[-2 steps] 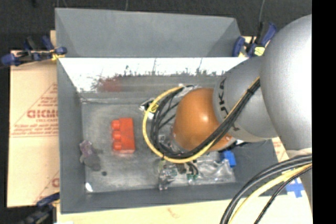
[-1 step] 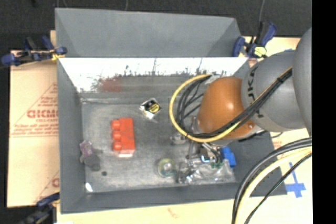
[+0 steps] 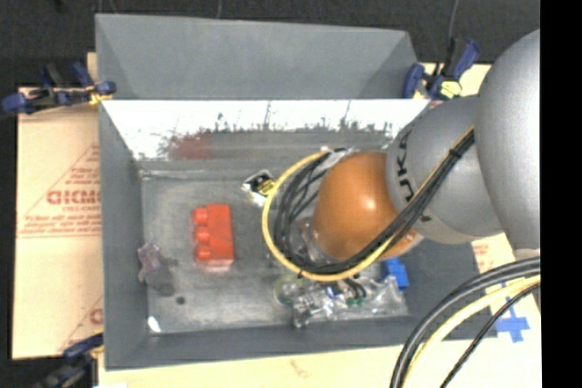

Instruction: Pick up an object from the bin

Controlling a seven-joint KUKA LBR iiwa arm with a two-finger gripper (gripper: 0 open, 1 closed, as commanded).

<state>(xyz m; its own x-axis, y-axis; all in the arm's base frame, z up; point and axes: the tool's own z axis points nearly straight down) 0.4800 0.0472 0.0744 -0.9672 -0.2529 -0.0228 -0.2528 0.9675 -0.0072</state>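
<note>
Bin (image 3: 118, 223): grey metal, a few loose parts on the floor; the landmark is the red block.
Arm (image 3: 473, 177): silver, comes in from the far side of the bin from the red block.
Orange cover (image 3: 350, 204): domed wrist part, right of the red block, ringed by black and yellow cables (image 3: 280, 218).
Gripper: under the orange cover; open or closed, cannot tell.
Red block (image 3: 213, 237): studded brick, flat on the floor, apart from the rest.
Clear plastic piece (image 3: 332, 303): crumpled, green bits inside; right of and below the red block, at the cover's lower edge. Nearest thing to the gripper.
Blue piece (image 3: 396, 273): far right of the red block, beside the clear plastic piece.
Purple-grey piece (image 3: 151, 261): just left of the red block.
Yellow-black piece (image 3: 260, 186): up and right of the red block, by the cables.
</note>
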